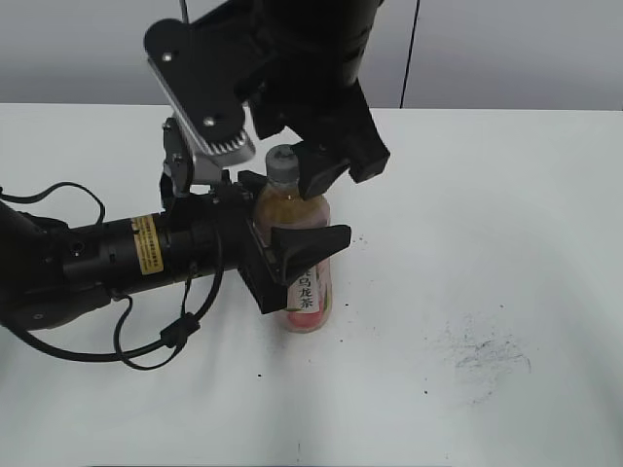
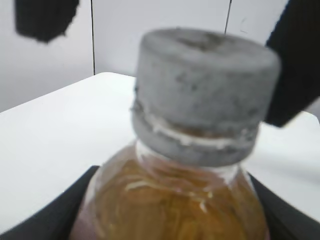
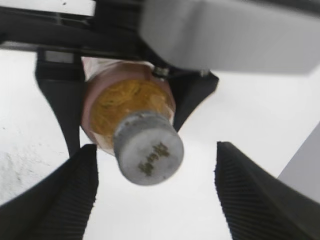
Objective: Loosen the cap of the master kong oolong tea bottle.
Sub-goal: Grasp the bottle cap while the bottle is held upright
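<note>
left end effector (image 1: 292, 255) clamps bottle (image 1: 310, 292); right end effector (image 3: 155, 192) spread wide, straddling cap (image 3: 148, 148).

Cap (image 3: 148, 154): dull grey, darker grey print on top. Bottle (image 1: 304, 255): clear, amber tea inside; label pink and white with black characters. Left gripper (image 1: 292, 243): black, yellow sticker on arm. Right gripper (image 3: 155, 192): black, fine ribbed pattern on pads (image 3: 252, 195). Table (image 1: 506, 243): white, grey scuff smudges at right.

Bright, even light; both wrist views blurred.
</note>
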{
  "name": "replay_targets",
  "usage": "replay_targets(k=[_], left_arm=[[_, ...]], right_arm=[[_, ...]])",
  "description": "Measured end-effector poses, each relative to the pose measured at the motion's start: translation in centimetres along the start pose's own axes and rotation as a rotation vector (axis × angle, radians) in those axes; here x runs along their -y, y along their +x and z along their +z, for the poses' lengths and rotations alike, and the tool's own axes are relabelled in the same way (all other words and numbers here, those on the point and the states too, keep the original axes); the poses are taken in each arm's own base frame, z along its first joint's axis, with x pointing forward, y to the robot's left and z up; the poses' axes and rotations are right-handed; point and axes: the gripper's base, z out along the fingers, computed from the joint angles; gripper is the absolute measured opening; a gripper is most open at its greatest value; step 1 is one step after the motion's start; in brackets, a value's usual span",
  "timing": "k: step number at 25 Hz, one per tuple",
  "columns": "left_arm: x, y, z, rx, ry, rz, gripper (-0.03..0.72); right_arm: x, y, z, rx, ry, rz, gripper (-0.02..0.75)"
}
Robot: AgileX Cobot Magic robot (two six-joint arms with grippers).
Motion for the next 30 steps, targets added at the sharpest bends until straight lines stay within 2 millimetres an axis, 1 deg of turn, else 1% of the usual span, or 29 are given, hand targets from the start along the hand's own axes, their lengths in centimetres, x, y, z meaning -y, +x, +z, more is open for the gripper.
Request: replay_targets(k=[2, 4, 7, 11, 14, 25, 30], left_arm=[[0.0, 0.0, 0.0, 0.0, 0.0, 0.0, 0.445], [0.0, 0.0, 0.0, 0.0, 0.0, 0.0, 0.445], [0.0, 0.0, 0.0, 0.0, -0.003, -0.002, 0.445], [0.0, 0.0, 0.0, 0.0, -0.002, -0.002, 0.445], [0.0, 0.0, 0.0, 0.0, -0.001, -0.001, 0.445], [0.0, 0.0, 0.0, 0.0, -0.001, -0.001, 0.445], [0.0, 0.0, 0.0, 0.0, -0.001, -0.001, 0.445]], right_arm=[[0.1, 0.4, 0.0, -0.048, 0.012, 0.21, 0.545], [0.1, 0.7, 0.0, -0.069, 0.024, 0.367, 0.545], [0.0, 0.5, 0.0, -0.048, 0.017, 0.55, 0.545], [-0.1, -0.5, 0.0, 0.052, -0.031, 0.697, 0.545], [-0.1, -0.8, 0.0, 0.075, -0.049, 0.827, 0.545], [-0.1, -0.6, 0.0, 0.047, -0.055, 1.392, 0.543], [-0.1, -0.5, 0.0, 0.038, -0.052, 1.536, 0.476]])
